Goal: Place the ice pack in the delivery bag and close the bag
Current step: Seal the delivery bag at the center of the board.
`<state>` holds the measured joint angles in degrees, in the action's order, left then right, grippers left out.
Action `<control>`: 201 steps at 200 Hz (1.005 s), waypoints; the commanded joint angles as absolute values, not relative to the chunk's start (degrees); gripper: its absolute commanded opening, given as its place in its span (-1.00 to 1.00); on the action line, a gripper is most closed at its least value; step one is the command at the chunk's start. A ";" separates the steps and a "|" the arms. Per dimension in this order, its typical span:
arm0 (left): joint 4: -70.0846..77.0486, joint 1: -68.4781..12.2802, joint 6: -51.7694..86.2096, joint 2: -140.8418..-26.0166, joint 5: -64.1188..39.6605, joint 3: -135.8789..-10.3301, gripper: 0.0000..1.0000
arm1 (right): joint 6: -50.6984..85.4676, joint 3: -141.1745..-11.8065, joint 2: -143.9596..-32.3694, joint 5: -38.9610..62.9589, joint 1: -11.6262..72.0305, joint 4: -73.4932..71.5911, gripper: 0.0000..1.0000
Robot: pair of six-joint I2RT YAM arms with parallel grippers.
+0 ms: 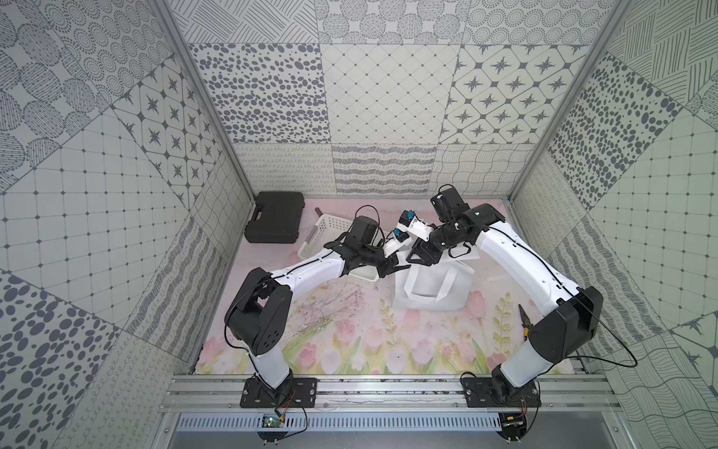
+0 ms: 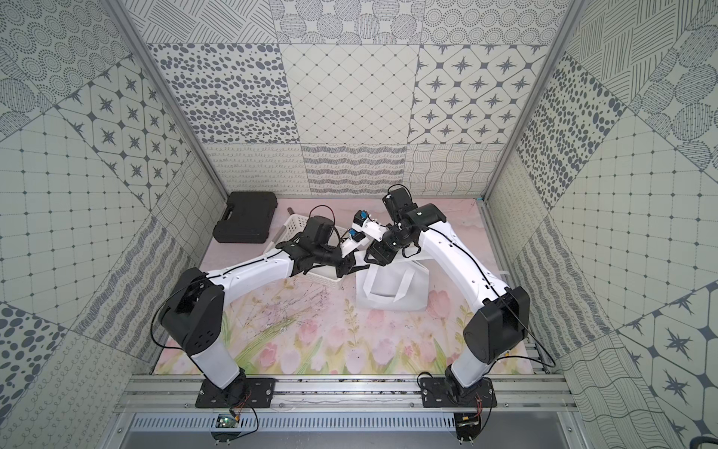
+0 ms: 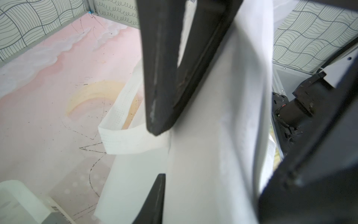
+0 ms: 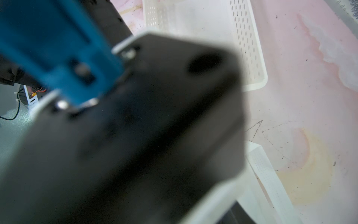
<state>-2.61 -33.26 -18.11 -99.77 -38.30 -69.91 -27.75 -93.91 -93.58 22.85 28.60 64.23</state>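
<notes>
so the delivery bag (image 1: 431, 295) sits just beside the basket (image 1: 330, 227), can't see inside the bag. left claw (image 1: 393, 268) is slightly parted at the bag's wall, holding nothing. right claw (image 1: 420, 254), can't tell.

Two white-shelled arms (image 1: 303, 272) carry black joints (image 1: 264, 322), thin black cables (image 1: 621, 342) and blue wrist blocks (image 1: 408, 216).

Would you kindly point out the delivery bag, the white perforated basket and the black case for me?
delivery bag (image 1: 425, 283), in a top view, on the front panel inside the handle loop.
white perforated basket (image 1: 332, 227), in a top view, on its far perforated end.
black case (image 1: 276, 217), in a top view, mid-lid.
</notes>
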 commanded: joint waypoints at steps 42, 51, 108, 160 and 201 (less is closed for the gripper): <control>0.99 -32.40 -14.91 -96.02 -35.73 -65.99 -0.34 | -27.03 -92.18 -95.18 21.36 29.48 64.56 -0.09; 0.58 -32.03 -14.22 -95.14 -35.74 -65.47 -0.32 | -26.94 -92.11 -95.32 21.14 29.66 64.36 -0.13; -4.81 -29.80 -9.17 -87.44 -37.78 -60.91 -0.16 | -24.93 -91.76 -96.49 20.00 30.65 62.59 -0.35; -8.95 -28.39 -6.44 -84.37 -42.71 -61.10 -0.13 | -23.97 -90.37 -96.18 19.64 31.53 60.76 -0.48; -3.62 -27.52 -0.89 -86.59 -44.34 -62.11 -0.10 | -24.36 -88.62 -94.84 19.65 31.64 60.21 -0.45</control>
<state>-6.22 -28.27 -7.29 -85.23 -39.13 -61.12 -24.88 -91.11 -95.18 19.40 30.72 58.87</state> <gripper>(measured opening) 0.443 0.277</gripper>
